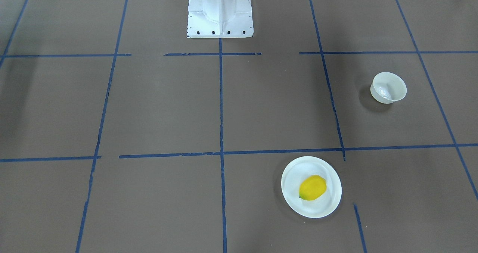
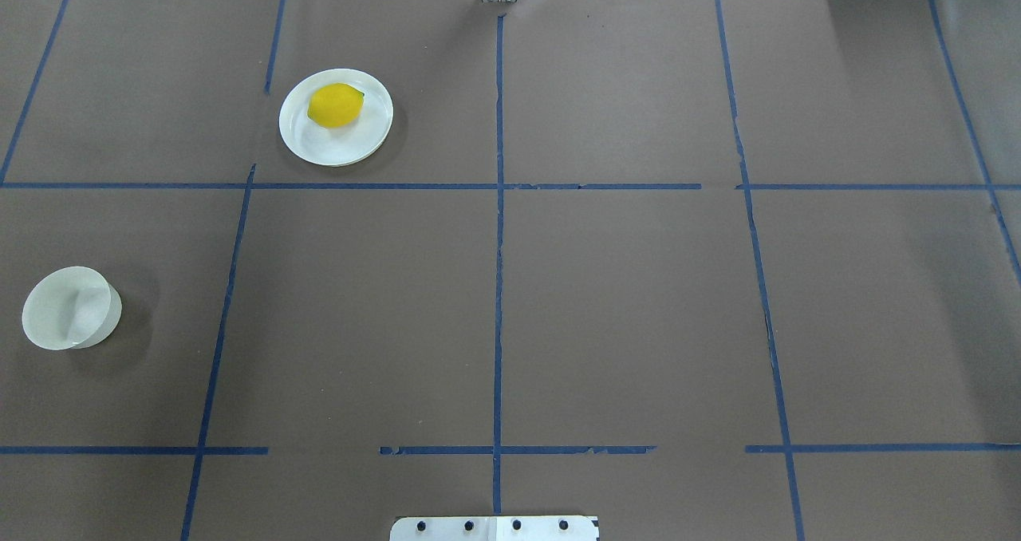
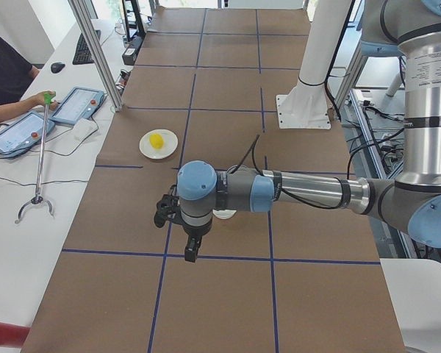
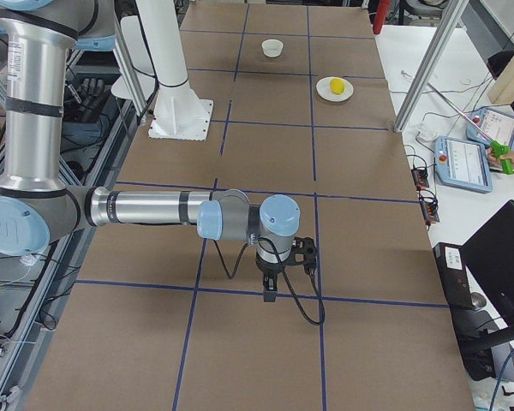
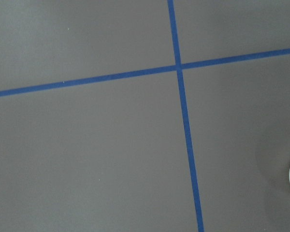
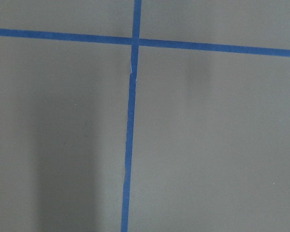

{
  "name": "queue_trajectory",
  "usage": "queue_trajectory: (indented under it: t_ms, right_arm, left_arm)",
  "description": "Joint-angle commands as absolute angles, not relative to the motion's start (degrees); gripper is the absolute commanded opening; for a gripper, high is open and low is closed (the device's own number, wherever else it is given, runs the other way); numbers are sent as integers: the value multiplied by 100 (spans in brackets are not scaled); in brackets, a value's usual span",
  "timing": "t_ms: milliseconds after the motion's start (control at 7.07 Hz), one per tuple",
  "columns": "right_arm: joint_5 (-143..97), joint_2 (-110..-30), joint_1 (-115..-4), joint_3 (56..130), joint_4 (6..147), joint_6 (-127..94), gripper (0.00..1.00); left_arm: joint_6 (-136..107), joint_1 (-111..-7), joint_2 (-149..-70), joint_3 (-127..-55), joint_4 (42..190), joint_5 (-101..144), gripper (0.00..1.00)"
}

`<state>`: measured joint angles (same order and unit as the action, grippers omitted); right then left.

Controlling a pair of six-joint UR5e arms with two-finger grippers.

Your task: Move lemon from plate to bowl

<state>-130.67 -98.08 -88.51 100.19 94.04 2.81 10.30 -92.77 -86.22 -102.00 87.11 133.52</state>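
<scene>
Sitting on the plate [image 1: 322,208], the lemon [image 1: 313,187] is lower right of centre in the front-facing view and upper left in the overhead one; nothing touches it. The bowl [image 1: 388,88] stands well apart from the plate, at the right of the front-facing view, far left overhead. The left gripper [image 3: 189,251] hangs over the table [image 2: 638,286] near the bowl, and the right gripper [image 4: 269,294] hovers far from both dishes. Cannot tell whether either is spread or pressed together, since only the side views show them. Likely risks: the lemon is smooth and rounded, so an off-centre pinch could squirt it off the plate. The plate looks light and may slide or lift. The thin bowl could tip or skid if clipped by the nearby arm or hit by a high drop.
</scene>
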Motion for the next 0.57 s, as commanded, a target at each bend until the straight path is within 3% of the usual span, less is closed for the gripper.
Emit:
queue_trajectory:
  t_ms: [0,425]
  right_arm:
    - [-13069,-9809,-8851,10020,9404,281,100]
    - [-13069,-9809,-8851,10020,9404,281,100]
  left_arm:
    - [26,-8730,-8815,-10702,8710,13577,100]
    - [-1498,-7702,-9367,-10943,8745,13527,100]
